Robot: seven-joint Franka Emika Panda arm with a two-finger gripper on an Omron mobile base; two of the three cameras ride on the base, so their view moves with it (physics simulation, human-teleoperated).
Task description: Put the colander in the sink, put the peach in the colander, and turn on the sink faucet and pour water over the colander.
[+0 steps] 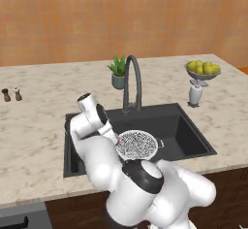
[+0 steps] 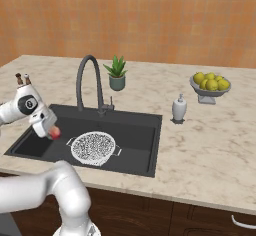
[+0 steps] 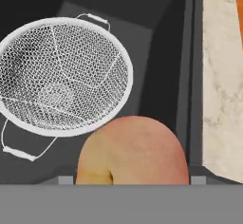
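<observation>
While the peach (image 3: 132, 151) is carried in the pincer (image 2: 51, 131), held between jaws spread wide around it, it is seen above the left part of the sink (image 2: 145, 125), not yet over the colander (image 2: 93, 147). The colander is found resting upright on the basin floor, its two handles lying roughly along the sink's length. From the pincer, the colander lies to the right and lower; in the hand view its rim is just beside the fruit. A short carry rightward over the mesh bowl is judged to be required before release. The faucet (image 2: 89, 82) stands behind the basin, untouched, on the sink's dark rear rim.
</observation>
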